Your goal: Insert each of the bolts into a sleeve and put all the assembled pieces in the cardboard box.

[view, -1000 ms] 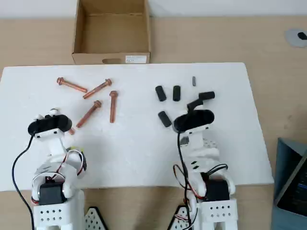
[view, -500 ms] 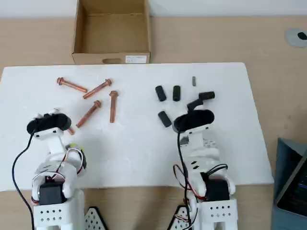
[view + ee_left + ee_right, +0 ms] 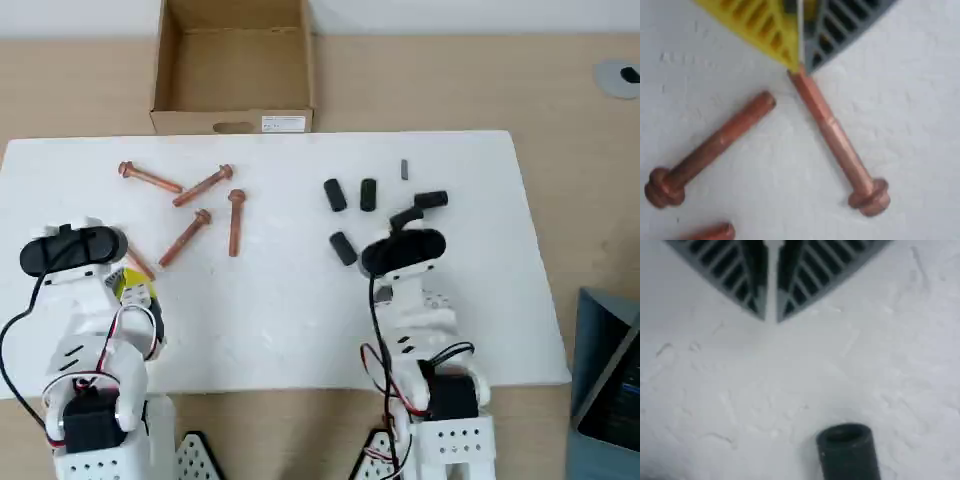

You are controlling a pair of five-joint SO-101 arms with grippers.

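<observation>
Bolts coppery metal, dull sheen; sleeves matt black plastic; white sheet rough, foam-like; box plain brown cardboard.

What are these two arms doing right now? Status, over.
Left gripper shut above bolt tip. Right gripper shut, holding nothing, near a sleeve. Nothing blocking.

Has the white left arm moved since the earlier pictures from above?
Yes. The white left arm swung leftward, toward the white mat's left edge, farther from the brown cardboard box.
</observation>
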